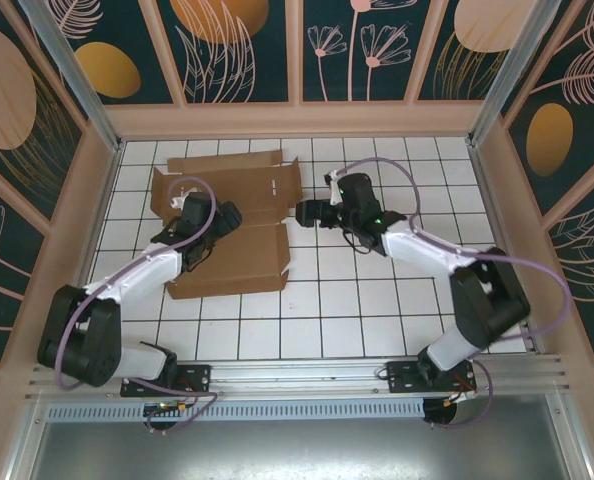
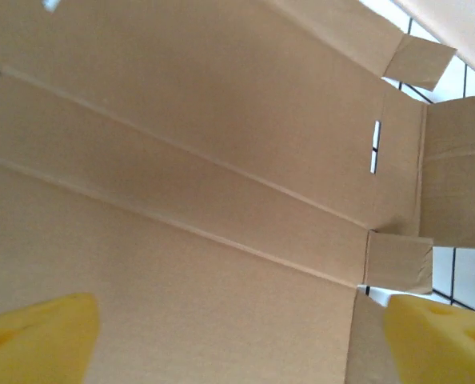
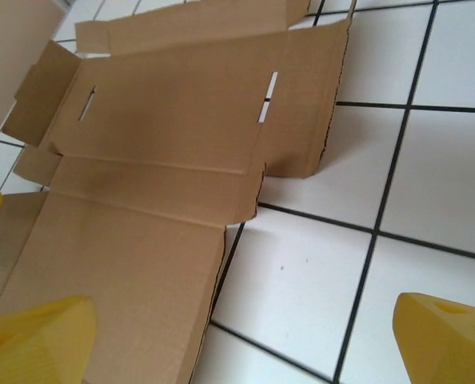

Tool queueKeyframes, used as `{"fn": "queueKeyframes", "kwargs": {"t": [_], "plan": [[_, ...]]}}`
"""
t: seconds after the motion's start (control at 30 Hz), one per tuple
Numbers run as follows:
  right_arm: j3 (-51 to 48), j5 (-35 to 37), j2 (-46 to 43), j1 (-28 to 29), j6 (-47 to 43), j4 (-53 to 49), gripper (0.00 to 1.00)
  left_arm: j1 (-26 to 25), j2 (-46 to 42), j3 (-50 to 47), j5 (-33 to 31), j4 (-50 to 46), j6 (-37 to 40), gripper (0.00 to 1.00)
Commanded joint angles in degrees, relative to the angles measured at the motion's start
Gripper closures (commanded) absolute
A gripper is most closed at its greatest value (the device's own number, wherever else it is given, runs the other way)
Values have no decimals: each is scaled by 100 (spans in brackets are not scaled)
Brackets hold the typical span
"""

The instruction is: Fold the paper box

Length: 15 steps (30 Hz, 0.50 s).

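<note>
Overhead, the paper box [image 1: 247, 262] is seen spread open, plain brown, at ten o'clock on the tiled table [image 1: 377, 310], with the left gripper [image 1: 220, 218] over it and the right gripper [image 1: 305, 211] at its three-o'clock edge. In the left wrist view, long creases, a slot and small tabs are shown, the jaws spread wide and empty. In the right wrist view, two slots and a raised side flap are seen toward eleven o'clock, the yellow fingertips [image 3: 37, 340] likewise parted, holding nothing.

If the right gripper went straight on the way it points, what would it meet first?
Probably the paper box, its edge just ahead of the right gripper; depth is unclear.
</note>
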Motion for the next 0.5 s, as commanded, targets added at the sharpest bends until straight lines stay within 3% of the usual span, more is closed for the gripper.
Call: {"fn": "queueKeyframes", "kwargs": {"t": [0.0,0.13,0.47], "plan": [[632,-385,687,-134,-79,-27,5,370,253,-172,854,652,-375,19],[1230,-677,1533,-595,136,-25,8,432,576,-33,912,652,-283,30],[2810,-1730,3366,-858,224,-36,21,542,1069,139,883,617,-281,27]]}}
